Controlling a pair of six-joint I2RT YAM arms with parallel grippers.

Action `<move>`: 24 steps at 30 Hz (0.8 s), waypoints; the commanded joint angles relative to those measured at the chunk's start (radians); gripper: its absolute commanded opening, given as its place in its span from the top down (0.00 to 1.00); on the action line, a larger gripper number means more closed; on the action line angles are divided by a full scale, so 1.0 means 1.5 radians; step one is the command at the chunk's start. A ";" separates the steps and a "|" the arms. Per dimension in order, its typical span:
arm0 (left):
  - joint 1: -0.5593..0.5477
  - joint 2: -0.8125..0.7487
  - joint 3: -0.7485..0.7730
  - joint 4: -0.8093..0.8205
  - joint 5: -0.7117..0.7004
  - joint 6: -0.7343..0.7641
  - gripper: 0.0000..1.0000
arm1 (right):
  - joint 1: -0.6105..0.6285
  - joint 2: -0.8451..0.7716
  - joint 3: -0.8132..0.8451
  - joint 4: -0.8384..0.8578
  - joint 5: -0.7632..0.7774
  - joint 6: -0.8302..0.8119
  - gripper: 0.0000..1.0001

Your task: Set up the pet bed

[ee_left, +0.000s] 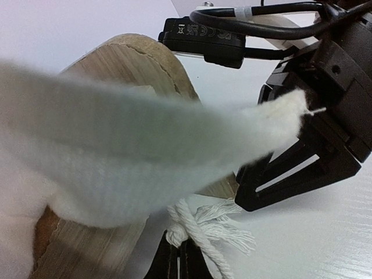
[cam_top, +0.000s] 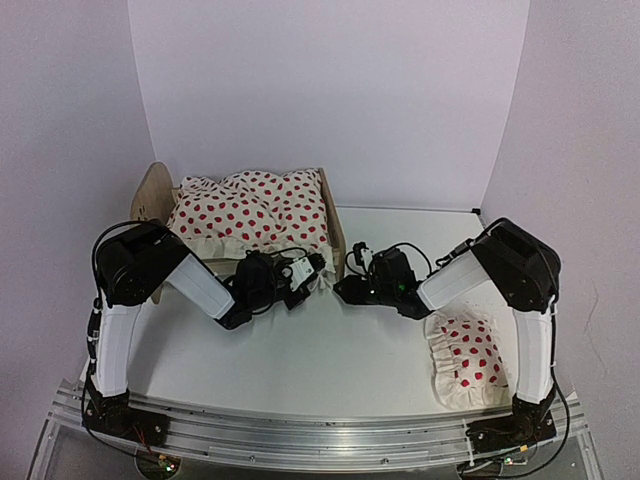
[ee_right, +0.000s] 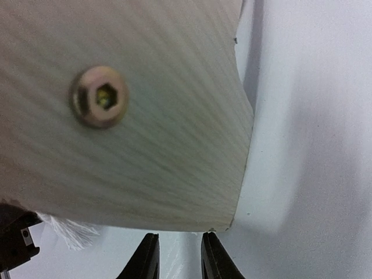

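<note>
Pet bed (cam_top: 150, 195) far-left on tabletop (cam_top: 300, 350). Left pincer (cam_top: 312, 272) clamped on blanket (cam_top: 250, 215) fringe by footboard (cam_top: 336, 230); right pincer (ee_right: 177, 260) slightly apart at footboard's lower edge.

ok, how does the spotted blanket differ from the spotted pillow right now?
The blanket is larger and spread over the pet bed, far left; the pillow is smaller and lies on the table, near right. The left claw pinches the blanket's fringe; no claw is at the pillow. Both are cream with red spots and ruffled edges.
</note>
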 commanded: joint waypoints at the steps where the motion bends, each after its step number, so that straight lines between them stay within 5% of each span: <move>1: 0.004 -0.011 0.023 0.017 0.007 -0.013 1.00 | 0.028 0.016 -0.001 0.057 0.028 -0.068 0.74; 12: 0.011 -0.012 0.025 0.008 0.006 -0.010 1.00 | 0.046 0.023 -0.023 0.152 0.075 -0.417 0.71; 18: 0.017 -0.011 0.025 0.007 0.008 -0.013 1.00 | 0.079 -0.003 -0.071 0.164 0.093 -0.490 0.72; 24: 0.021 -0.006 0.030 0.010 0.011 -0.013 1.00 | 0.075 0.056 -0.003 0.171 0.169 -0.579 0.71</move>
